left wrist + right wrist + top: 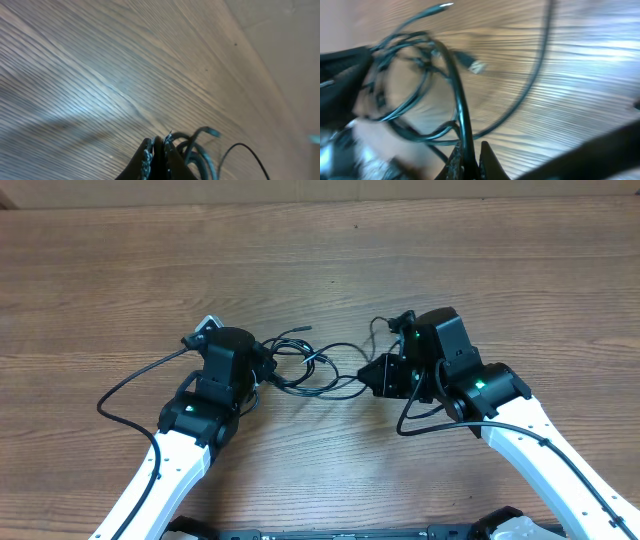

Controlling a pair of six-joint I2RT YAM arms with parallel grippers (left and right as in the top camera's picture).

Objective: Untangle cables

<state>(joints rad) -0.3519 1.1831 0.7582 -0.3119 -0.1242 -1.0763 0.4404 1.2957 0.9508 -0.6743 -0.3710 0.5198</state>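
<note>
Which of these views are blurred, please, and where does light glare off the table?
Overhead: sharp, evenly lit, cables crisp. Left wrist: pale glare bands on the table, far edge soft. Right wrist: blur smears the table, the coiled cables at left fairly sharp.

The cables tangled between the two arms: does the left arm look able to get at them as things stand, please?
Probably yes: the cables lie beside the left gripper, with nothing between them. Its jaws are shut, so it would need to open first; whether it pinches a strand I cannot tell.
</note>
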